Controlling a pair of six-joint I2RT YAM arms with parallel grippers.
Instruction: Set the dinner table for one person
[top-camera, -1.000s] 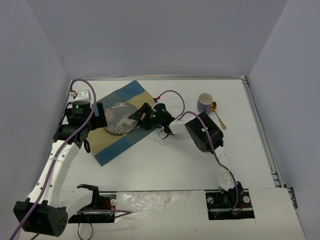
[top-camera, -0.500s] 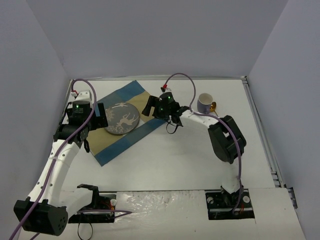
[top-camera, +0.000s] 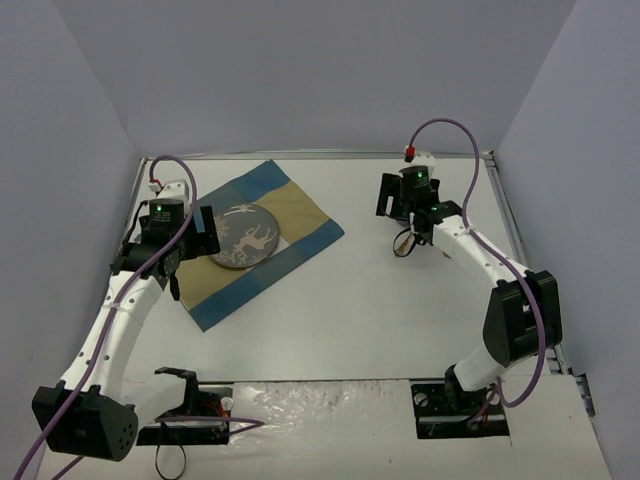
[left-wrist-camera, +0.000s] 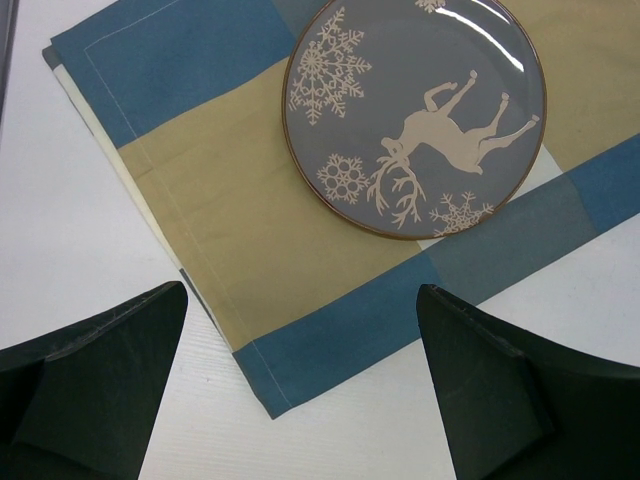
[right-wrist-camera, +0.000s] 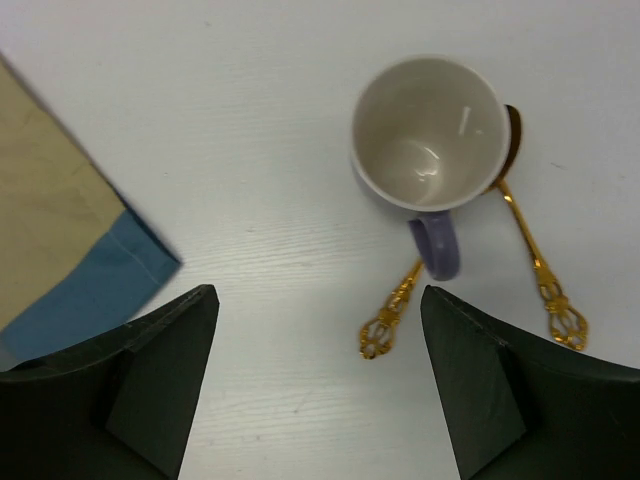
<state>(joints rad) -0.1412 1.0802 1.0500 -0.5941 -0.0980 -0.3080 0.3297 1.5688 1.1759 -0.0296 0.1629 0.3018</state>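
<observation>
The right claw (right-wrist-camera: 315, 330) hung wide above the lilac mug (right-wrist-camera: 428, 140), seemingly to grasp it, while the left claw (left-wrist-camera: 300, 340) gaped over the reindeer plate (left-wrist-camera: 415, 115).

I locate the placemat (top-camera: 300, 220) on the left part of the dinner table (top-camera: 350, 310), with the plate (top-camera: 240, 236) on it. Well to its right the mug (right-wrist-camera: 428, 135) stands on the bare tabletop; one spoon (right-wrist-camera: 548, 278) lies against its right side, a second utensil (right-wrist-camera: 385, 322) runs under its handle
</observation>
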